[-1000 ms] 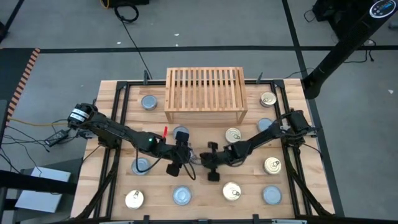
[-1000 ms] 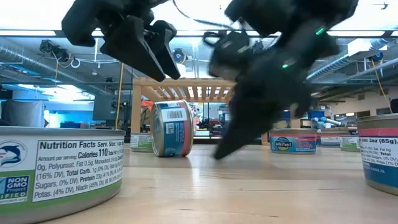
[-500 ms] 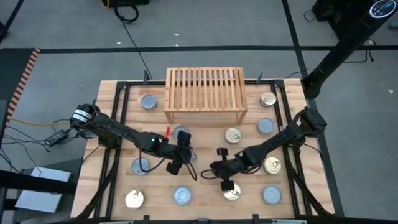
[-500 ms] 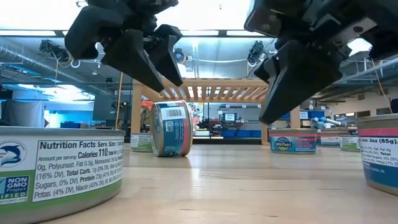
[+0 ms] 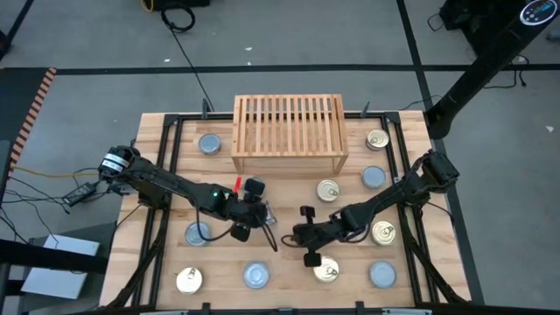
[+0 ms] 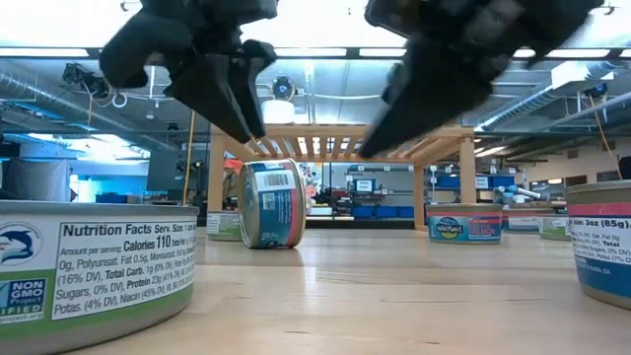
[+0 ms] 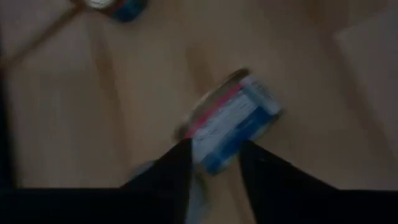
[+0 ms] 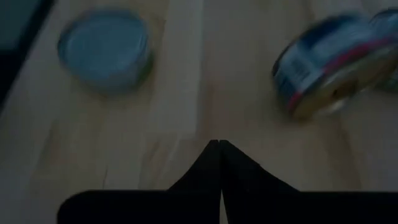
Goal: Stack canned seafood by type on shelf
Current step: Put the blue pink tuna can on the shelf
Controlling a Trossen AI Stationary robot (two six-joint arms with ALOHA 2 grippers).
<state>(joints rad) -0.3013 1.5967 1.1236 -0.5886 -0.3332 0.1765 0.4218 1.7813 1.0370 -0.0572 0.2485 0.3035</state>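
Note:
A tin of canned seafood (image 7: 233, 121) stands on its edge on the planks in front of the shelf (image 5: 287, 133), also seen in the low view (image 6: 271, 202). My left gripper (image 7: 216, 163) tilts down over it, its fingers part-way apart above the tin. My right gripper (image 8: 219, 163) is shut on nothing and hangs above the table to the right of that tin (image 5: 296, 234). Other tins lie flat on the table, some gold-topped (image 5: 327, 189), some silver-topped (image 5: 210, 143). My left gripper has both fingers in the air above the tipped tin, slanting down from the table's left. The fingers do not touch it. The tin rests on its rim on the table.
Flat tins ring the middle: silver (image 5: 199, 233), (image 5: 256, 276), (image 5: 382, 274), (image 5: 374, 177); gold (image 5: 189, 280), (image 5: 325, 269), (image 5: 382, 232), (image 5: 376, 138). A big tin (image 6: 94, 266) sits right at the near edge. Black frame rails run along both table sides.
My left gripper has tipped further down over the tin on its edge, and its fingers have drawn closer together. My right gripper has lifted its shut tip off the table and pulled away from the tin toward the right. The tin has stayed on its edge.

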